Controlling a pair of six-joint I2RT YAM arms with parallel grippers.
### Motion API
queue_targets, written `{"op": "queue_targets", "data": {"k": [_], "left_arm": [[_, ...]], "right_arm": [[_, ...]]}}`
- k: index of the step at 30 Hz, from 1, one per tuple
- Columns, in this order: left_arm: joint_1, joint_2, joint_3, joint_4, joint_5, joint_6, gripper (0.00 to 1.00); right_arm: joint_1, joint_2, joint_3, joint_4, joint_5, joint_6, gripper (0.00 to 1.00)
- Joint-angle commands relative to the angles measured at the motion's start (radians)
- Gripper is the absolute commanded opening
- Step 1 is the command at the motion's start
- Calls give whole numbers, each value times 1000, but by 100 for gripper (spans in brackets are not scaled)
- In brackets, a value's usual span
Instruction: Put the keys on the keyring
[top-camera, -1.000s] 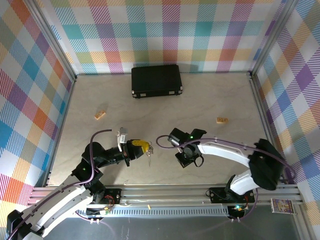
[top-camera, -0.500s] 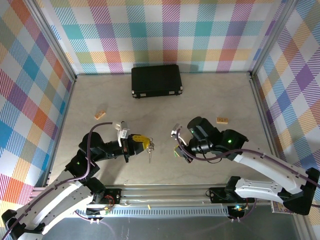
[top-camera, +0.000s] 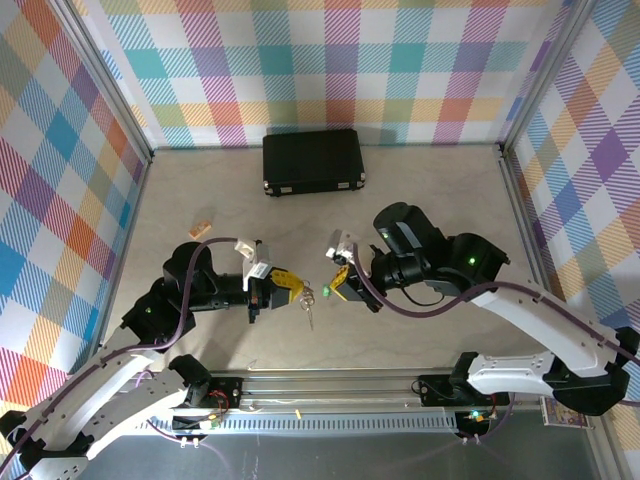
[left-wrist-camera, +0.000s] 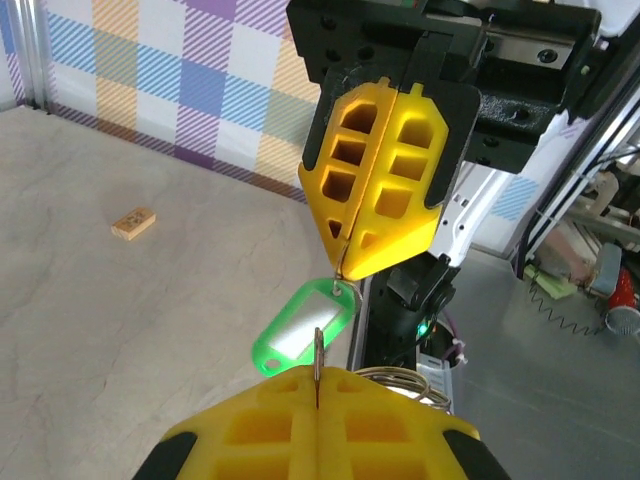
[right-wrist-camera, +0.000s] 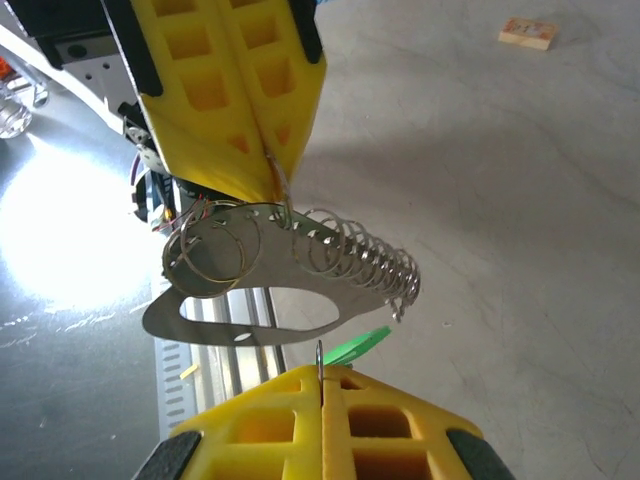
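Both arms meet above the near middle of the counter (top-camera: 420, 200), their yellow tips facing each other and just apart. The left pincer (top-camera: 292, 290) is closed, its fingers pinching a thin wire ring at the top edge of the keyring (right-wrist-camera: 290, 278), a flat silver oval with a long cut-out. The keyring hangs clear of the counter. A row of small wire rings (right-wrist-camera: 365, 262) stands along its upper edge, with one larger wire ring at the end nearest the pincer.

The right pincer (top-camera: 337, 287) is also closed and grips the green-headed key (left-wrist-camera: 303, 328) by the thin wire loop at its top (the head looks like a small tag with a pale window). The key dangles just beside the keyring, between the two pincers, not threaded on any ring.

A black case (top-camera: 312, 161) lies at the far side of the counter, and a small wooden block (top-camera: 203, 224) sits to the left.
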Motion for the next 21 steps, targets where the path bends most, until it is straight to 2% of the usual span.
{"op": "queue_targets", "data": {"k": [1, 10, 21], "left_arm": [[9, 21, 76, -106, 38, 119, 0], [10, 0, 99, -111, 56, 149, 0], [10, -50, 91, -51, 111, 119, 0]], "right_arm": [[37, 11, 42, -46, 13, -53, 0], [100, 49, 98, -27, 72, -89, 0], [124, 81, 176, -54, 31, -67, 0]]}}
